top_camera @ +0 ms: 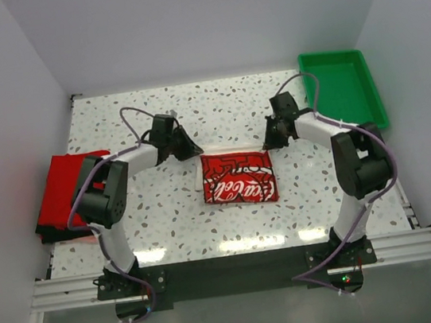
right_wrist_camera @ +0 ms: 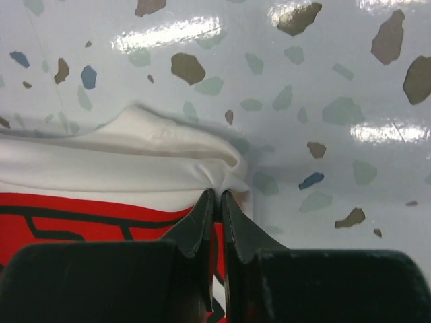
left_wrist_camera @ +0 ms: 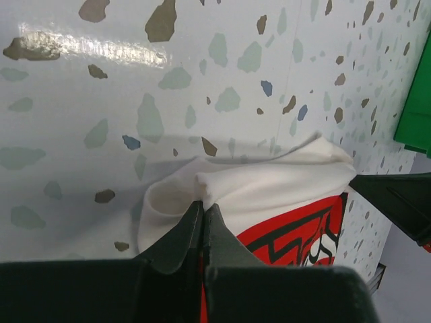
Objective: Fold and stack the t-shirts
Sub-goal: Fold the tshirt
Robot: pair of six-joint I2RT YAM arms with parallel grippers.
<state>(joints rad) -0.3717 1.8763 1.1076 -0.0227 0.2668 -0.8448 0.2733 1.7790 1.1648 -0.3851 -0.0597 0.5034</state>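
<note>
Speckled table (top_camera: 168, 224): left pincer (left_wrist_camera: 203, 207) and right pincer (right_wrist_camera: 217, 196) clench the cream-white t-shirt (top_camera: 238, 178), green tray (top_camera: 341, 83) well apart.

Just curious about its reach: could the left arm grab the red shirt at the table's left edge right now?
Probably not at once: the left gripper is shut on a corner of the cream-white t-shirt and must let go first. Otherwise the red t-shirt lies beside that arm, nothing between.
</note>
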